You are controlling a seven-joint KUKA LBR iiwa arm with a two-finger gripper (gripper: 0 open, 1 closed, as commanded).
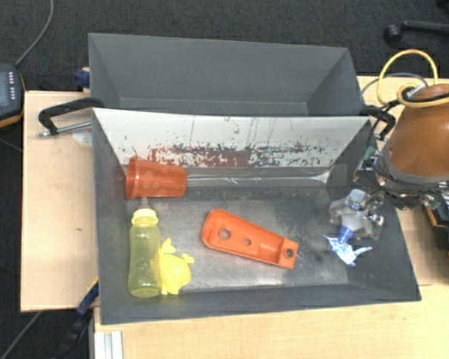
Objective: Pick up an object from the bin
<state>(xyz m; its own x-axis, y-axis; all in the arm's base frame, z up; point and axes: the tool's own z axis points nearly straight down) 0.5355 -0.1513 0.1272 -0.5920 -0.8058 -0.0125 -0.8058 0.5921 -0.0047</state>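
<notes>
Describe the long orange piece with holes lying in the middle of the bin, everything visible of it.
The orange piece is flat and elongated, seemingly plastic, wide and rounded at its left end and tapering to a small tab at the right. Two round holes show along its body and another in the tab. It lies flat on the bin's floor near the middle, slanting from upper left to lower right. Nothing else touches it; the yellow crumpled thing lies apart to its left.

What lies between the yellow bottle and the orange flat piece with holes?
In the camera view, a small crumpled yellow thing lies there, close beside the yellow bottle; bare bin floor separates it from the orange flat piece.
</notes>
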